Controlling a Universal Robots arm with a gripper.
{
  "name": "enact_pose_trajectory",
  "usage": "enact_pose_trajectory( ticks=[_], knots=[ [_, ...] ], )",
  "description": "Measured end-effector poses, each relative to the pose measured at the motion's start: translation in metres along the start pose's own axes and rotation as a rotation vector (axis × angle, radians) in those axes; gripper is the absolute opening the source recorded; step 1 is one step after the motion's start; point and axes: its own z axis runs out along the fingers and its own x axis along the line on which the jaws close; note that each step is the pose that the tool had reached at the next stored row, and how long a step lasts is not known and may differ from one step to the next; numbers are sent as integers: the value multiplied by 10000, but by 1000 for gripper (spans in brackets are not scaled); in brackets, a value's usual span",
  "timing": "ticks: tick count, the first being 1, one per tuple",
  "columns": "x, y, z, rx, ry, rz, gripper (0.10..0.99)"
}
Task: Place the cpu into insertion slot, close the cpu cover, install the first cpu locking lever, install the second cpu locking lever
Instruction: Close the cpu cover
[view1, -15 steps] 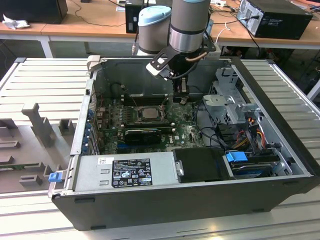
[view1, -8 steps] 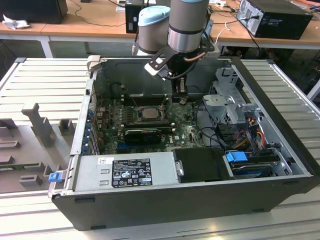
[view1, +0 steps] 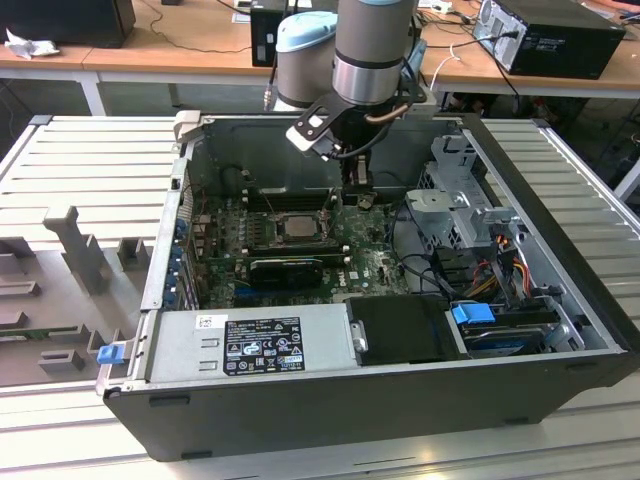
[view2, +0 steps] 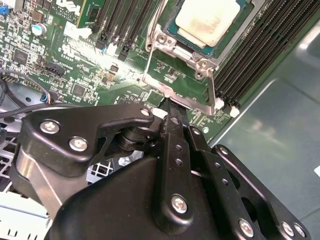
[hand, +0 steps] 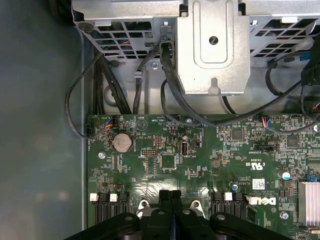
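Note:
The cpu (view2: 207, 20), a beige-silver square chip, lies flat in the insertion slot (view1: 275, 228) on the green motherboard; in the exterior view the cpu (view1: 298, 226) is near the board's middle. The silver cpu cover (view2: 165, 40) stands open at the socket's end. Its thin silver frame runs out from the socket's end. My gripper (view2: 172, 111) is shut, its black fingertips together right at the open cover's edge. In the exterior view the gripper (view1: 358, 192) hangs just to the right of the socket. The first wrist view shows the gripper (hand: 171, 196) low over the board.
Black memory slots (view2: 250, 55) flank the socket. A metal drive cage (hand: 212, 45) with black cables (hand: 170, 90) stands beyond the board's edge. The grey case wall (view2: 270, 130) is close by. A power supply (view1: 250, 345) and a black box (view1: 400, 328) fill the case's near side.

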Motion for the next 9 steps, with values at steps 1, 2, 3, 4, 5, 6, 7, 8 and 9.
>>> enact_pose_trajectory(
  ticks=[1,2,3,4,5,6,7,8,9],
  knots=[
    [0,-4,0,0,0,0,106],
    [0,-7,0,0,0,0,106],
    [0,-15,-1,0,0,0,106],
    [0,-20,-1,0,0,0,106],
    [0,-26,-1,1,0,0,106],
    [0,-32,-1,1,0,0,106],
    [0,-36,-1,0,0,-1,106],
    [0,-40,-1,0,0,0,106],
    [-1,-44,-1,0,0,0,106]
  ],
)
